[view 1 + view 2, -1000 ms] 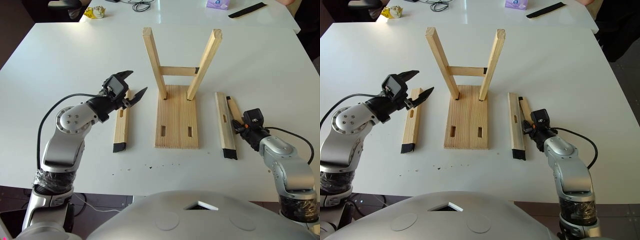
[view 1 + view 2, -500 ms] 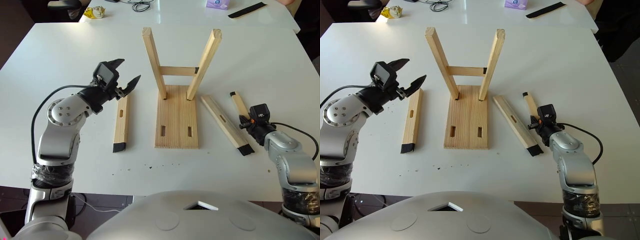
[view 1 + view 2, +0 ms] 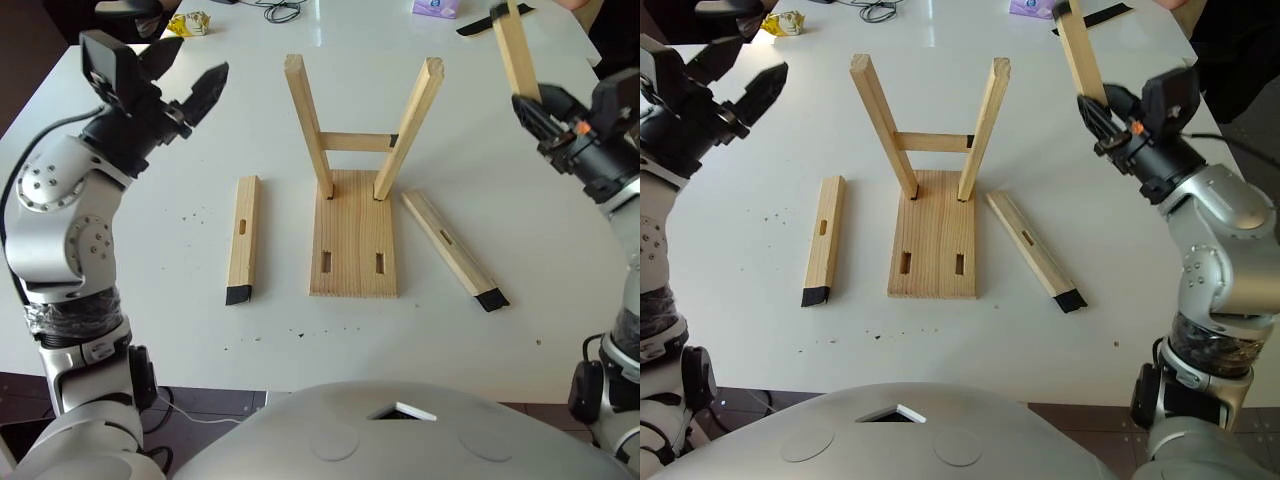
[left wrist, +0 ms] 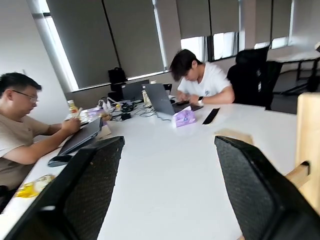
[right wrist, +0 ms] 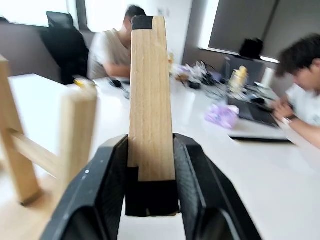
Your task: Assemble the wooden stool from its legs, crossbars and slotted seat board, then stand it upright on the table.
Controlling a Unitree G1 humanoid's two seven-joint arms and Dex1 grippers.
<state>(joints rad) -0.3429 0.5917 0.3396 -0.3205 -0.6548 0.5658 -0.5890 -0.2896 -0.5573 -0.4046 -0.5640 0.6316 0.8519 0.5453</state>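
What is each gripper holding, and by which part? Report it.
The right gripper clamps the crossbar by its lower end, the rest pointing up. The left gripper is open, holding nothing.

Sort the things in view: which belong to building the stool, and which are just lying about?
For the stool: seat board, leg frame slotted into it, loose leg on its left, loose leg on its right, short bar in the right gripper.

Lying about: yellow wrapper, purple pack, black strip, cables.
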